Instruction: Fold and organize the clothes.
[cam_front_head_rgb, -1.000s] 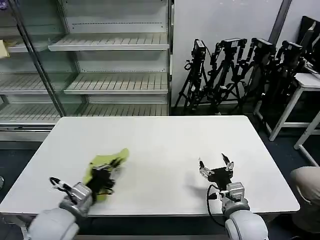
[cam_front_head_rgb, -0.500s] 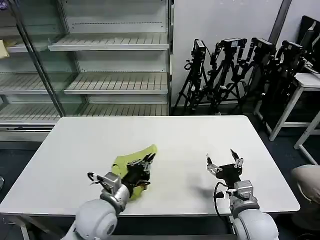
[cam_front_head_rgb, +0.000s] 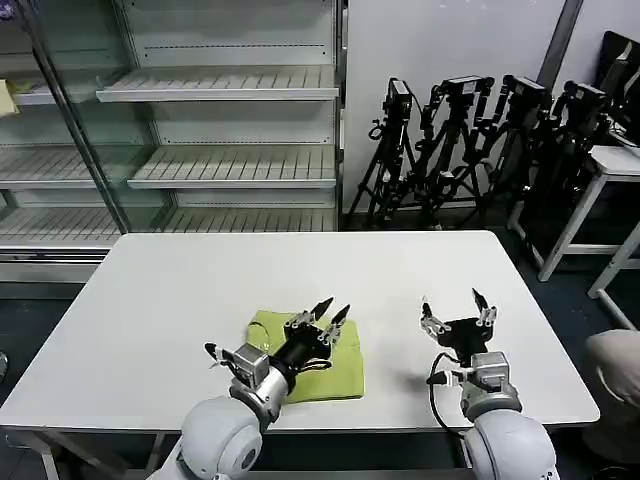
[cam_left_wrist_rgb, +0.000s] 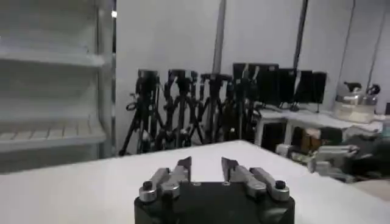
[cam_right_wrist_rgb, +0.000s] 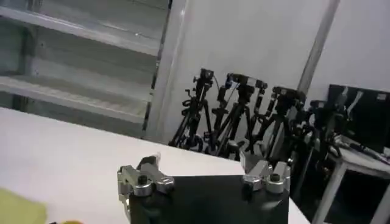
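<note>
White bench (cam_front_head_rgb: 320, 270) seen from above, long edge toward the viewer. Lime shirt (cam_front_head_rgb: 335, 375) lying flat on it as a folded, roughly square pad, at about 6 o'clock from the bench centre, close to the near edge.

Left gripper (cam_front_head_rgb: 327, 313) reaching in from 7 o'clock, hovering over the shirt's far edge, fingers (cam_front_head_rgb: 322, 306) spread narrowly and empty, tips pointing toward 1 o'clock. No fabric caught between them. Seen from the left wrist, the same left gripper (cam_left_wrist_rgb: 206, 165) with a small gap between its two fingers, nothing held, the bare bench top (cam_left_wrist_rgb: 85, 182) beyond.

Right gripper (cam_front_head_rgb: 455, 305) hanging above bare bench at about 3 o'clock from the centre, well apart from the shirt, fingers spread wide and empty, pointing toward 12 o'clock. From the right wrist, the right gripper (cam_right_wrist_rgb: 204, 167) likewise wide open, with a corner of the lime shirt (cam_right_wrist_rgb: 21, 210) at the picture's edge.

Behind the bench at 11 o'clock, a rack of white slatted shelves (cam_front_head_rgb: 220, 85). At 1 o'clock, a cluster of black tripods (cam_front_head_rgb: 470, 150) leaning against a pale wall. At 3 o'clock, part of another white table (cam_front_head_rgb: 610, 165).
</note>
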